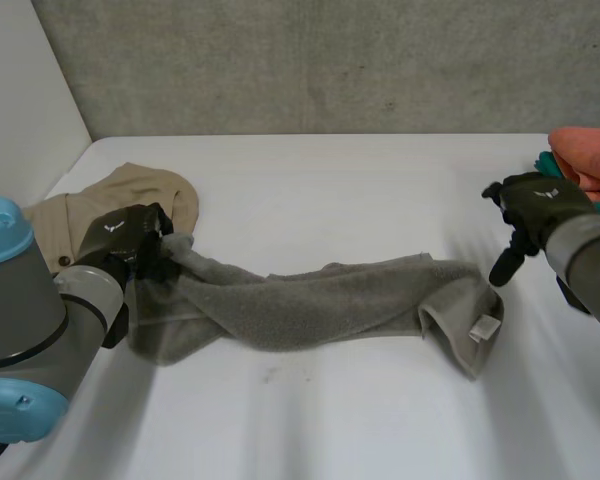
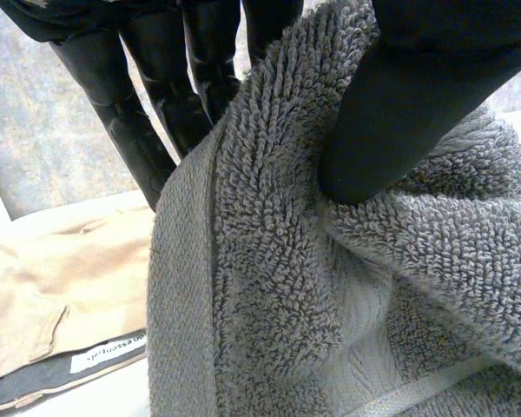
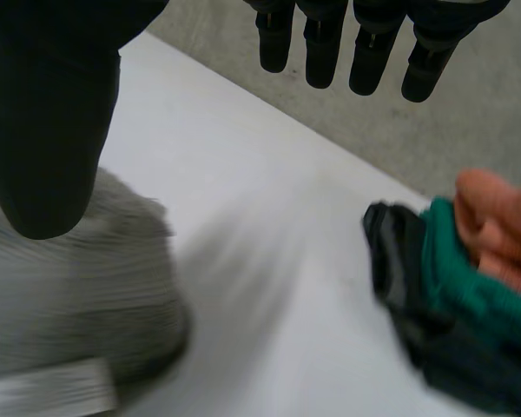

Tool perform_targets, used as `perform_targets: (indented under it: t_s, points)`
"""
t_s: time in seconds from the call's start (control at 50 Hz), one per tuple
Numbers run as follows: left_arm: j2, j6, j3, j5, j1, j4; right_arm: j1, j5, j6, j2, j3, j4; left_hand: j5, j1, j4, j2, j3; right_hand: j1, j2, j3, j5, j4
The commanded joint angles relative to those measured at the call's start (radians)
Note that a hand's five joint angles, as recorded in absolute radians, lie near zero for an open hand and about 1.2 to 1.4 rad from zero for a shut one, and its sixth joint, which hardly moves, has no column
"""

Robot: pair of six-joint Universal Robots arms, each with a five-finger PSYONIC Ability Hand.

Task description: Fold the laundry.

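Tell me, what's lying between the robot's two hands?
The grey towel, seen in the head view: the left hand pinches one end, the open right hand hangs by the other.

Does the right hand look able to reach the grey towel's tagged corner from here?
Probably yes. The right hand hangs open right by the tagged corner of the grey towel, nothing between them; the clothes pile lies on the hand's far side.
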Motion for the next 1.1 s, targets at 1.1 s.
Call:
perform_targets:
  t_s: [1.1]
  points:
    - [0.272,0.014,-0.017,0.006,0.013,-0.176,-0.013,0.011,-0.572,-0.291,-0.05,0.173,0.273,0.294,0.199,0.201,0.208,1.149,1.174,1.179,1.171,1.187]
